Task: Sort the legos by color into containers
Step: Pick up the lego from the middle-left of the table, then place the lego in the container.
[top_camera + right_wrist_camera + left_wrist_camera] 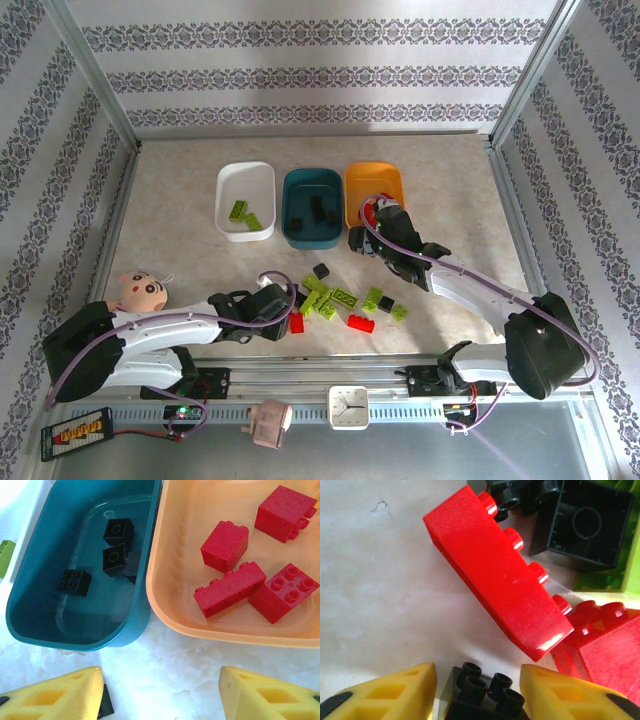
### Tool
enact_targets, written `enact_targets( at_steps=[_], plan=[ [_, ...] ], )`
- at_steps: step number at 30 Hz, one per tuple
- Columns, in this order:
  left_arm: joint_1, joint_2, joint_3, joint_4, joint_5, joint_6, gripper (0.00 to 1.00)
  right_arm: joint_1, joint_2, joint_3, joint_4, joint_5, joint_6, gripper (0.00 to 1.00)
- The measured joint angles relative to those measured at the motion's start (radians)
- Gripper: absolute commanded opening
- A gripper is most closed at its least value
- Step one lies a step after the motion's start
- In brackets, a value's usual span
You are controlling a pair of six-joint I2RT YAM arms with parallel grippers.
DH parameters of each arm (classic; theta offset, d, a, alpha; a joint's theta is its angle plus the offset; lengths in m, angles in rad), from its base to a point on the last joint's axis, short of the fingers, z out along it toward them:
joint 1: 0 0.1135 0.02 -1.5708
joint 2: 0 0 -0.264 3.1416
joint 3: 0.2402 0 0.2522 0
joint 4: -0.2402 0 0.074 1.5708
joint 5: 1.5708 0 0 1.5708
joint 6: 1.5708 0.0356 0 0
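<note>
Legos lie loose ahead of the left gripper. A black brick sits between its fingers, which stand close on either side; whether they clamp it cannot be told. A long red brick lies tilted just beyond. The right gripper has its fingers apart, nothing between. Ahead-left of it is the teal tub holding black bricks; ahead-right is the orange tub holding red bricks.

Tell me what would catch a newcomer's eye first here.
Three tubs stand in a row farthest out: white tub, teal tub, and orange tub holding red bricks. Nearer, a loose pile of green, red and black bricks lies at centre, where the left hand flanks a black brick.
</note>
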Motion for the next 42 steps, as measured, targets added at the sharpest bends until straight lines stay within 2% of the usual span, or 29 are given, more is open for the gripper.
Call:
enact_targets(
  at_steps=[3,9,14,18,21,27,32,34,36,38,42],
  plan=[
    [0.000,-0.016,0.001,-0.004,0.000,0.000,0.36,0.000,-0.019,-0.011,0.000,0.003,0.001,0.62],
    [0.016,-0.140,0.068,-0.069,-0.008,0.017,0.36,0.000,-0.061,-0.031,0.000,0.007,0.007,0.63],
    [0.159,-0.144,0.223,-0.055,0.030,0.076,0.36,0.000,-0.090,-0.052,0.000,0.007,0.021,0.63],
    [0.303,0.012,0.378,0.000,0.094,0.127,0.35,0.000,-0.110,-0.079,0.000,0.006,0.023,0.63],
    [0.365,0.190,0.522,0.028,0.136,0.160,0.35,0.000,-0.116,-0.100,-0.001,0.006,0.026,0.63],
    [0.441,0.512,0.780,0.049,0.183,0.202,0.35,0.000,-0.133,-0.130,-0.001,-0.002,0.029,0.63],
    [0.472,0.683,0.931,0.038,0.188,0.212,0.35,0.000,-0.144,-0.148,0.000,-0.006,0.029,0.63],
    [0.475,0.721,0.964,0.034,0.188,0.216,0.41,0.000,-0.147,-0.153,0.000,-0.006,0.029,0.63],
    [0.477,0.747,0.985,0.022,0.188,0.219,0.58,0.000,-0.151,-0.159,0.000,-0.005,0.029,0.63],
    [0.477,0.765,0.999,0.014,0.188,0.223,0.66,0.000,-0.153,-0.161,0.000,-0.005,0.029,0.63],
    [0.477,0.768,1.000,0.007,0.192,0.226,0.71,0.000,-0.153,-0.161,0.001,-0.005,0.029,0.64]
  ],
)
